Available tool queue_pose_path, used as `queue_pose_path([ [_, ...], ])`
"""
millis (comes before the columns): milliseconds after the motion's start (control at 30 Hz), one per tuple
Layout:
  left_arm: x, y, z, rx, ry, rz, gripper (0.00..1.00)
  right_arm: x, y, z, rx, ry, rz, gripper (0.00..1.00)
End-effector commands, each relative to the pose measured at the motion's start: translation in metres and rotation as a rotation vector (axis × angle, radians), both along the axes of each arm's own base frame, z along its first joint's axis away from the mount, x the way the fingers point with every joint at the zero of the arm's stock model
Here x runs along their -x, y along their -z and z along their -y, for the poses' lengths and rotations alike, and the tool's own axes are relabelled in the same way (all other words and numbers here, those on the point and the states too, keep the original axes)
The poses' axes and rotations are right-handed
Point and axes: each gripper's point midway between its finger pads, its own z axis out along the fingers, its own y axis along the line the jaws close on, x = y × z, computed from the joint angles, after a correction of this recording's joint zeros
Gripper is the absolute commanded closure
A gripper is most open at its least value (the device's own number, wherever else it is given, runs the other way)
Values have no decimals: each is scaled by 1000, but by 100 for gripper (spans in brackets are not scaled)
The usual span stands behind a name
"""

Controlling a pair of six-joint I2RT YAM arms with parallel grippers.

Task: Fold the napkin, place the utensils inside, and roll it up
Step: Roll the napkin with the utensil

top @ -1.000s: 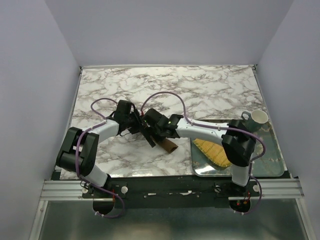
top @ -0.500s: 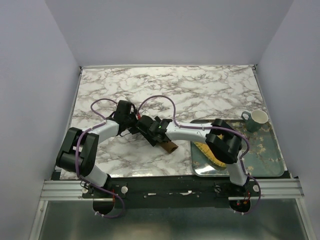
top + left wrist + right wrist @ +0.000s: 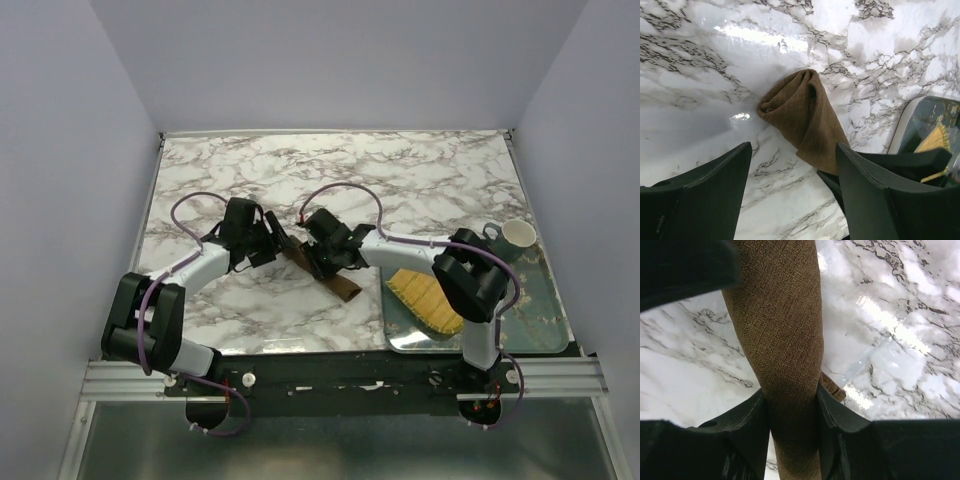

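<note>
The napkin [image 3: 343, 287] lies on the marble as a tight dark brown roll, slanting from upper left to lower right between the two arms. My right gripper [image 3: 322, 260] is shut on the roll's middle; in the right wrist view the cloth [image 3: 785, 330] is pinched between both fingers [image 3: 747, 430]. My left gripper [image 3: 272, 242] stands open just left of the roll's upper end. In the left wrist view the rolled end [image 3: 802, 112] lies ahead of the spread jaws [image 3: 794, 147], touching neither. The utensils are hidden from every view.
A glass tray [image 3: 530, 320] sits at the right near corner with a yellow woven mat [image 3: 425, 300] on its left part and a green mug [image 3: 515, 238] at its far end. The tray's rim [image 3: 902, 125] shows right of the roll.
The left gripper has opened, let go of the roll and risen a little. The right gripper has closed on the roll's middle. The roll has shifted slightly right.
</note>
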Motion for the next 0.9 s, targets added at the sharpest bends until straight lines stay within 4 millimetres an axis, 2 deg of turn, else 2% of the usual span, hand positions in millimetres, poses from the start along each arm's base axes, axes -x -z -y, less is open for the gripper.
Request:
queue_pose_path([
  [0, -3, -19, -8, -16, -1, 48, 22, 20, 12, -3, -251, -69, -327, 57],
  [33, -2, -21, -5, -2, 7, 55, 22, 27, 7, -7, -306, -100, -386, 57],
  [67, -2, -23, -4, 10, 10, 59, 21, 21, 6, -2, -342, -90, -419, 57],
  [300, -7, -25, 12, 58, 27, 54, 20, 20, 2, 5, -519, -121, -643, 58],
  [433, -14, -17, 28, 63, 47, 33, 20, 21, 7, 7, -545, -126, -694, 58],
  [600, -21, 0, 33, 25, 40, 3, 21, 21, 9, 5, -564, -131, -728, 57],
  [700, -22, 12, 25, -25, 18, -17, 27, 19, 9, 5, -566, -128, -730, 55],
  [867, -12, 23, 15, -73, 11, -35, 40, 15, 7, 5, -555, -125, -710, 51],
])
